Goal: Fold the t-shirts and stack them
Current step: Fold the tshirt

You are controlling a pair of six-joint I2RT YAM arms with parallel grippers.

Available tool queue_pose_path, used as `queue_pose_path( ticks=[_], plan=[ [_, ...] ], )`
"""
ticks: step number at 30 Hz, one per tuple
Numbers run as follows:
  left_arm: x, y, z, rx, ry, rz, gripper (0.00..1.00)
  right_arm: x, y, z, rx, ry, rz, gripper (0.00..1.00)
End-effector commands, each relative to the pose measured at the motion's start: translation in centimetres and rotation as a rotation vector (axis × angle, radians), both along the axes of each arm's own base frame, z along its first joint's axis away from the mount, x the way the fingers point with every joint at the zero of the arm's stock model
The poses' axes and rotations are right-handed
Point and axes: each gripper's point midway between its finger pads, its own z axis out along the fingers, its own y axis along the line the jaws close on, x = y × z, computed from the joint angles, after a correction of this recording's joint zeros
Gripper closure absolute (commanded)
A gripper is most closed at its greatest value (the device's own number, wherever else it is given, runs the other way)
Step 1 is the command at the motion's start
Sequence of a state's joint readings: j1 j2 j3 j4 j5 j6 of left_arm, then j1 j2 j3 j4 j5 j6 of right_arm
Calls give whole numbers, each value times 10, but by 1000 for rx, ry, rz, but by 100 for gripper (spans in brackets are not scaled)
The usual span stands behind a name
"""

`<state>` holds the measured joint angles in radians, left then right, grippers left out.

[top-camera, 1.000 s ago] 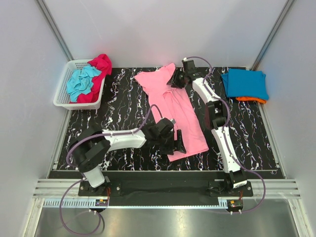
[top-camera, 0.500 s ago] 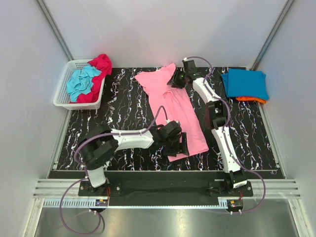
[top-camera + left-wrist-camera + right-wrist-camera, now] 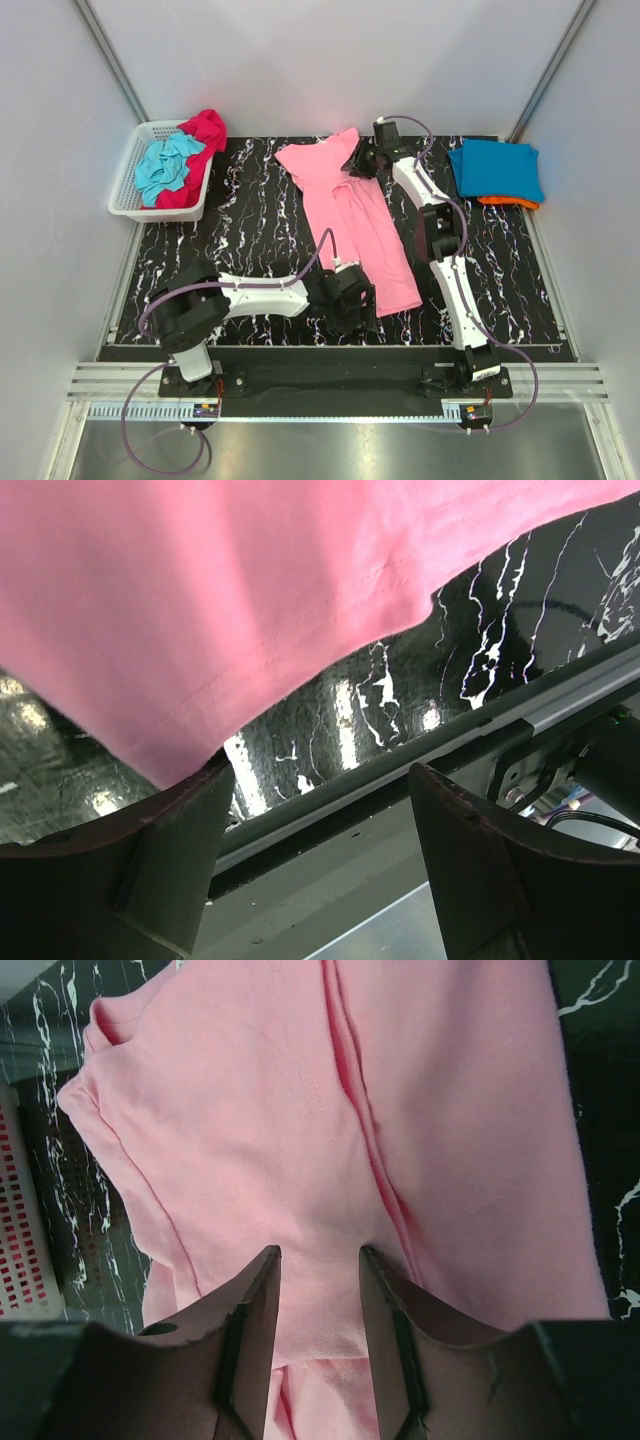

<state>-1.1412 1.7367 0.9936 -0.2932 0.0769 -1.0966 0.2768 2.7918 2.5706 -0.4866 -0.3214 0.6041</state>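
A light pink t-shirt (image 3: 355, 215) lies stretched out lengthwise on the black marbled table (image 3: 250, 220). My right gripper (image 3: 362, 160) is at its far end, part open over the pink cloth; the shirt fills the right wrist view (image 3: 250, 1130). My left gripper (image 3: 353, 305) is at the shirt's near hem, low over the table. Its jaws stand wide apart and empty (image 3: 320, 775), the left fingertip (image 3: 200, 810) just touching the hem corner (image 3: 250, 600). A folded blue t-shirt (image 3: 497, 168) lies on an orange one (image 3: 508, 203) at the far right.
A white slatted basket (image 3: 125, 185) at the far left holds a teal t-shirt (image 3: 165, 168) and a red one (image 3: 205, 130). The table's front edge rail (image 3: 480, 720) runs right under the left gripper. Grey walls enclose the table.
My left gripper has moved toward the table's front edge, to the shirt's near hem. The shirt's near end has shifted a little. The right gripper has barely moved.
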Motion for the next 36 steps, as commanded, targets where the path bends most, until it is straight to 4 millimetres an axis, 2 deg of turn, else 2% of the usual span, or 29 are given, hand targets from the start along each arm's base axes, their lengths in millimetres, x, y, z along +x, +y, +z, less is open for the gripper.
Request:
queue_pose_path(
  ticks=[1, 6, 10, 17, 20, 29, 33, 36],
  plan=[
    [-22, 58, -45, 228, 56, 43, 21, 3, -29, -10, -57, 51, -120, 55],
    [-30, 71, -49, 248, 69, 71, 20, 3, -16, -9, 26, 69, -98, 57],
    [-24, 67, -37, 214, 27, 71, 20, 1, -6, -4, 58, 56, -45, 61],
    [1, 31, 25, 54, -121, 34, 20, 1, 2, 17, 91, 10, 20, 59],
    [13, 21, 41, 25, -172, 44, 18, 0, 5, 20, 102, 6, 39, 59],
    [45, -6, 32, 62, -207, 50, 18, -6, 5, 17, 93, 11, 67, 59],
    [62, 0, 12, 117, -176, 96, 18, -9, 6, 16, 91, 12, 82, 59],
    [64, 9, -6, 192, -151, 108, 18, -9, 6, 15, 93, 14, 84, 59]
  ],
)
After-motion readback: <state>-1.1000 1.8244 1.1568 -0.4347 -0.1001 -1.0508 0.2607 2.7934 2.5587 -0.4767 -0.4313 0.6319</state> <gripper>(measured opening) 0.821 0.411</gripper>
